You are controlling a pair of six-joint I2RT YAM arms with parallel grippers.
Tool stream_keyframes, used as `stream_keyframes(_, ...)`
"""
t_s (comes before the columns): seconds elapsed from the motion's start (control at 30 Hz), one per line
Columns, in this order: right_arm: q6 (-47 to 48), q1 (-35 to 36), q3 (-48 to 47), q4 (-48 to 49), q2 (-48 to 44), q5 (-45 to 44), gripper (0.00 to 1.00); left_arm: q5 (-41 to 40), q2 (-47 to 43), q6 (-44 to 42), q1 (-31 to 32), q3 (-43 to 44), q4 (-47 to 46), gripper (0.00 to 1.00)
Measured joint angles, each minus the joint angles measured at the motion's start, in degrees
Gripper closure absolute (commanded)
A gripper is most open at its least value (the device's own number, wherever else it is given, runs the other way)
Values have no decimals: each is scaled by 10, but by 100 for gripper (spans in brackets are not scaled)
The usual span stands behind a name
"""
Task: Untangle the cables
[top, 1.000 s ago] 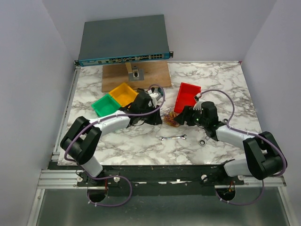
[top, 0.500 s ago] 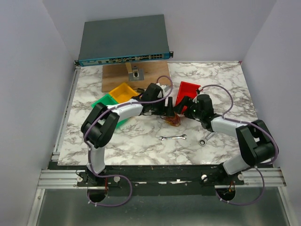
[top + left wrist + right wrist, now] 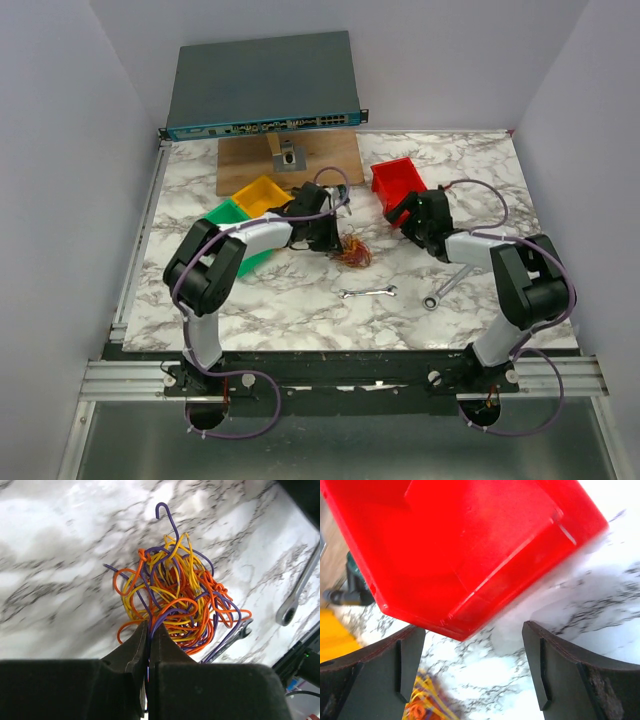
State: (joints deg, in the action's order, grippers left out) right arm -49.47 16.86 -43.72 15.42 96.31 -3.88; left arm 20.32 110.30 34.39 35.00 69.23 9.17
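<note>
Your cables [image 3: 175, 600] lie in one knotted ball on the surface [image 3: 50, 540]; no strand is separated yet. Your left claw [image 3: 148, 627] is pressed together, pinching a purple strand at its edge. Your right claw [image 3: 475, 665] stands spread, empty, facing the bin [image 3: 470, 545]. All untangling remains.

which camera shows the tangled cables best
The left wrist view: the cables sit large and sharp, orange, yellow and purple strands told apart, pinched by the left gripper. The top external view shows only a small clump; the right wrist view, a blurred corner.
</note>
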Motion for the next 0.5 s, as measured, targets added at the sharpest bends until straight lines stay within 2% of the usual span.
stream_keyframes(0.17, 14, -11, -13, -30, -2, -50, 14, -20, -59, -13, -13, -63, 3, 100)
stream_keyframes(0.3, 56, -14, -27, -61, -12, -50, 14, -24, -90, -28, -11, -98, -11, 100)
stream_keyframes(0.37, 85, -14, -26, -67, -31, -32, 16, -22, -109, -36, -11, -122, -27, 100)
stream_keyframes(0.5, 154, -14, 19, -38, -115, 59, 18, -9, -134, -57, -11, -154, -68, 100)
